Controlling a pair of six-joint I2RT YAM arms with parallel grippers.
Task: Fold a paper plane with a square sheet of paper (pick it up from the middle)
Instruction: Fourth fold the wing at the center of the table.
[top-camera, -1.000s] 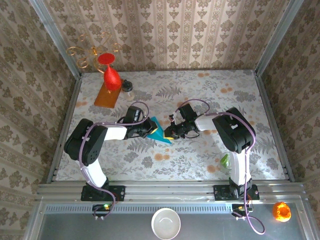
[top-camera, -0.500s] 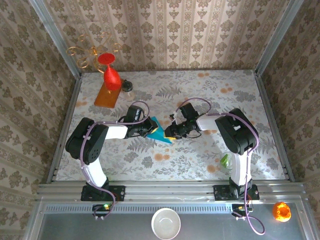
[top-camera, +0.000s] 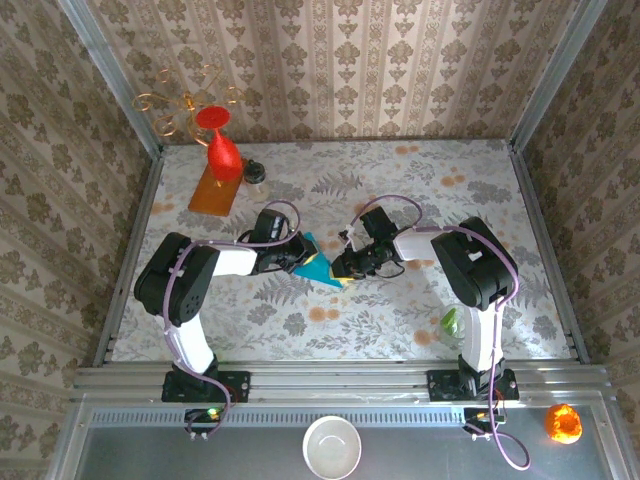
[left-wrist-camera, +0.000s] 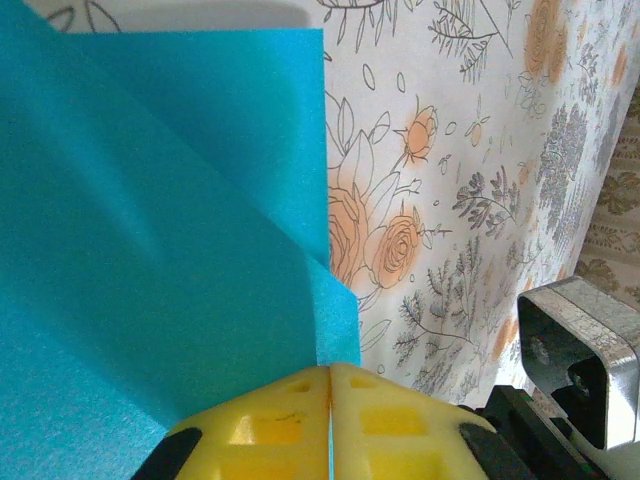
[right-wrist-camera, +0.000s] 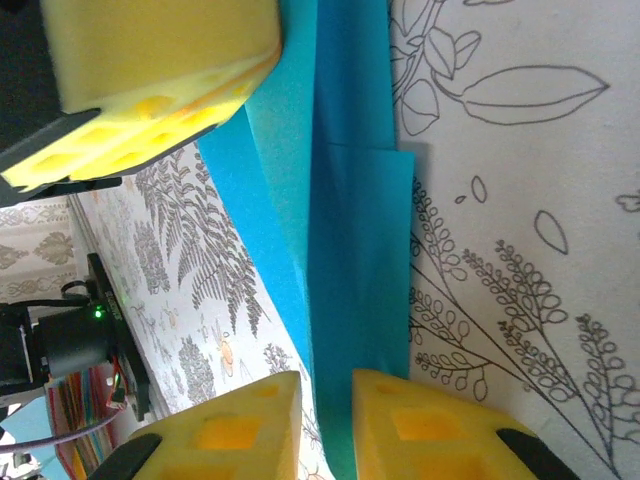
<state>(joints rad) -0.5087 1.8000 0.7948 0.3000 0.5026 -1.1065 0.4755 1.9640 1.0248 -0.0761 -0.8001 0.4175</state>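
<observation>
The teal-blue sheet of paper (top-camera: 318, 264) lies mid-table, folded into layered flaps with creases. My left gripper (top-camera: 300, 255) comes at it from the left. In the left wrist view its yellow fingers (left-wrist-camera: 280, 420) are pressed together on the paper's (left-wrist-camera: 150, 250) edge, left gripper (left-wrist-camera: 330, 372) shut. My right gripper (top-camera: 343, 266) meets the paper from the right. Seen from the right wrist, the right gripper (right-wrist-camera: 328, 385) has its jaws slightly apart, with a folded strip of the paper (right-wrist-camera: 355, 250) running between them. The left gripper's fingers (right-wrist-camera: 150, 60) appear at the top left there.
At the back left a red vase (top-camera: 222, 150) stands on an orange board (top-camera: 212, 190), beside a small dark jar (top-camera: 256, 175) and a gold wire ornament (top-camera: 175, 105). A green object (top-camera: 450, 322) lies by the right arm's base. A white bowl (top-camera: 332, 447) sits below the table's front edge.
The right gripper's jaws have parted slightly around the paper. Both grippers and the paper have barely shifted; the left stays clamped on the paper.
</observation>
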